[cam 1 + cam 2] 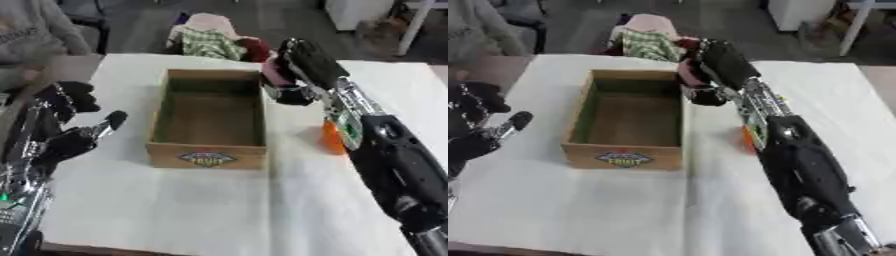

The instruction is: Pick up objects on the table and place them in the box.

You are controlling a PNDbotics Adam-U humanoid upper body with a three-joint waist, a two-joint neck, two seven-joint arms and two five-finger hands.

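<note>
A brown wooden box (208,149) stands open in the middle of the white table, its inside bare. My right hand (302,67) hovers at the box's far right corner, fingers curled round a dark pink object (276,72). An orange object (332,138) sits on the table right of the box, partly hidden behind my right forearm. My left hand (63,125) hovers left of the box, fingers relaxed and holding nothing.
The white tablecloth (201,205) covers the table, with bare room in front of the box. A pile of checked and pink cloth (213,40) lies beyond the far edge. A person in grey sits at the far left.
</note>
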